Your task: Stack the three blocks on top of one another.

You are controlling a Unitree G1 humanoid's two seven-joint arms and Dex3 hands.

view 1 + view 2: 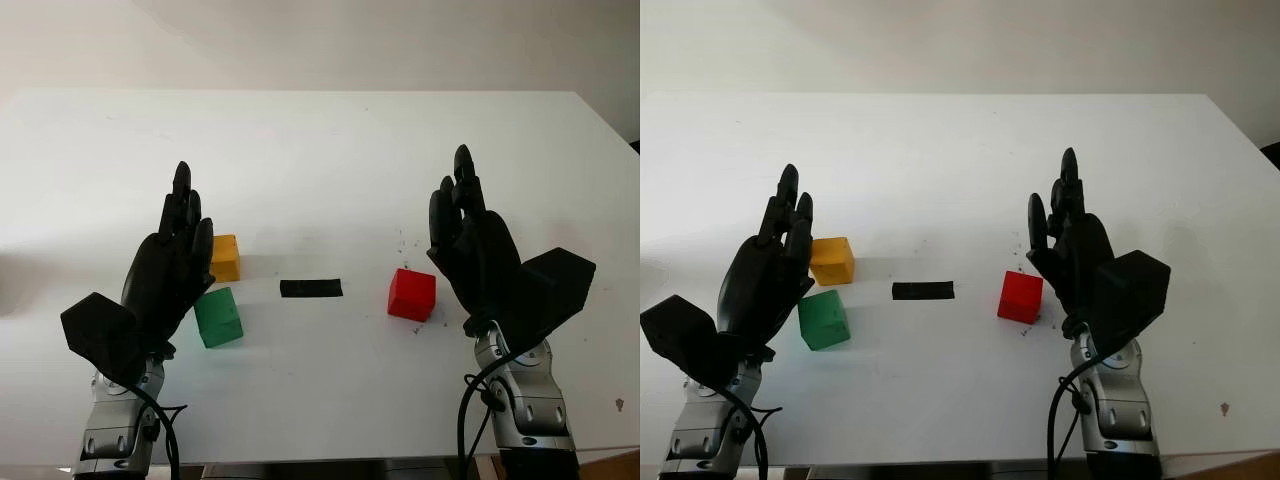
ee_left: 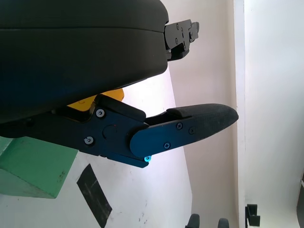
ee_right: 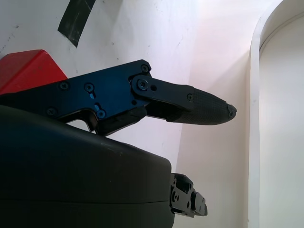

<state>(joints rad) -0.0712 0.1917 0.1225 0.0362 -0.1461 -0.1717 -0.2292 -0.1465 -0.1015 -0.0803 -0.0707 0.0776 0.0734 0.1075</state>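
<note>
From my seat, the green block lies nearest on the counter, just inside my left hand, yellow block behind it; red block sits beside my right hand. Both hands' fingers extended, holding nothing.

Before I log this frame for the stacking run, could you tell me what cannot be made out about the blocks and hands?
- Yellow block: its near-left part is hidden by the open left hand in the eye views.
- Green block: cut off by the edge in the left wrist view.
- Red block: mostly hidden behind the open right hand in the right wrist view.
- Black tape strip: its purpose is unclear.
</note>
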